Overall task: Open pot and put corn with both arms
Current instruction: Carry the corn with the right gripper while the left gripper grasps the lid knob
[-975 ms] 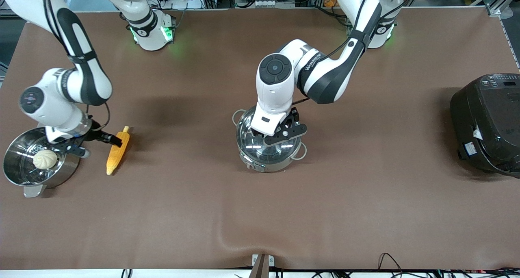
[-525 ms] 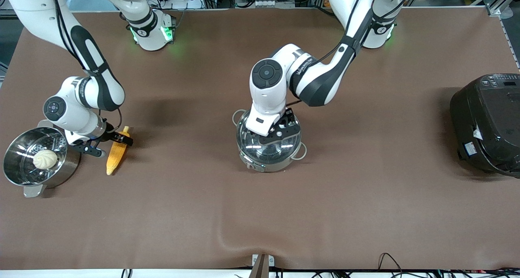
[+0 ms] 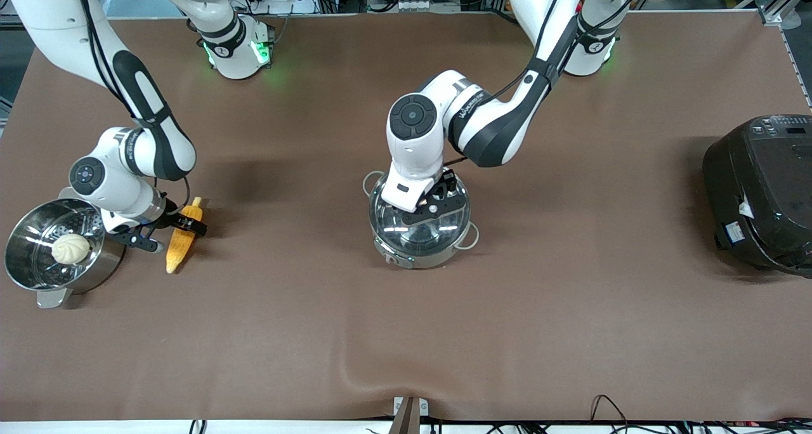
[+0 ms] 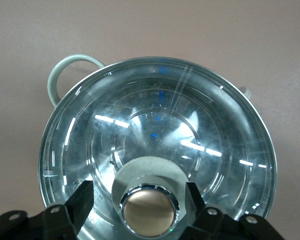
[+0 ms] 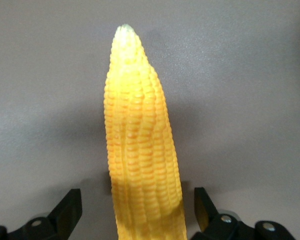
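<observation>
The left gripper [image 4: 147, 200] stands narrow about the copper-coloured knob [image 4: 149, 215] of the shiny steel pot's [image 3: 419, 256] round glass lid [image 4: 160, 140], fingers [image 4: 85, 200] not touching it, while the right gripper [image 5: 137, 210] straddles wide the tapered yellow-orange corn cob [image 5: 140, 160] on the brown table [image 3: 406, 332].

Two white Franka arms with black joints and black end effectors

Both arms have glossy white shells broken by black bands at the joints, and each round base glows green where it meets the counter. The left arm [image 3: 482, 113] carries a dark round cap on its wrist housing, small grey lettering along the forearm shell, and a thin black cable strapped along its upper link. The right arm [image 3: 136, 151] shows the same dark round cap, with black cables looping past the wrist. The left end effector [image 4: 147, 212] and the right end effector [image 5: 138, 212] each have black fingers on a black crossbar fixed with small silver screws.
</observation>
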`<state>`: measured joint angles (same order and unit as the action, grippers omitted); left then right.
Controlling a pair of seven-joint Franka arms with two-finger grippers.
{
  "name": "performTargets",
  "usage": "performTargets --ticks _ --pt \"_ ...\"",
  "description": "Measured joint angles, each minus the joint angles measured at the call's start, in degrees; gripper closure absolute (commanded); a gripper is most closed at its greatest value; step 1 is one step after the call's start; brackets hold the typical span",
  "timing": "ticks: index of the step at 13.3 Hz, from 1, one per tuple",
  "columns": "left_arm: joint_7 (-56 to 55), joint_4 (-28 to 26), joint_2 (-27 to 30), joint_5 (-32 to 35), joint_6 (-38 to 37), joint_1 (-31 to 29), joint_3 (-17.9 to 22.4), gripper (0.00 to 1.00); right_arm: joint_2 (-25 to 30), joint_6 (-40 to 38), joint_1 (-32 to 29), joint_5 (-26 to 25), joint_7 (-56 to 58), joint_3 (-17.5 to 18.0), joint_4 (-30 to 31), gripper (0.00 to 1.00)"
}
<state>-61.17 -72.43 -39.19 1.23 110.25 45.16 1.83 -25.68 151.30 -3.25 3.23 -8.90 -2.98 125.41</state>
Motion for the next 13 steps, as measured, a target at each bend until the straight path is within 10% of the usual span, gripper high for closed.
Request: performTargets --ticks 5,13 --pt "0.0 0.0 -0.04 0.0 0.0 0.01 0.0 0.31 -1.39 0.61 0.0 0.0 0.0 -0.01 -0.96 0.77" --pt "-0.04 0.0 -0.08 0.0 0.0 0.2 -0.21 0.34 2.93 -23.96 0.54 0.25 -0.06 0.67 -13.63 0.87"
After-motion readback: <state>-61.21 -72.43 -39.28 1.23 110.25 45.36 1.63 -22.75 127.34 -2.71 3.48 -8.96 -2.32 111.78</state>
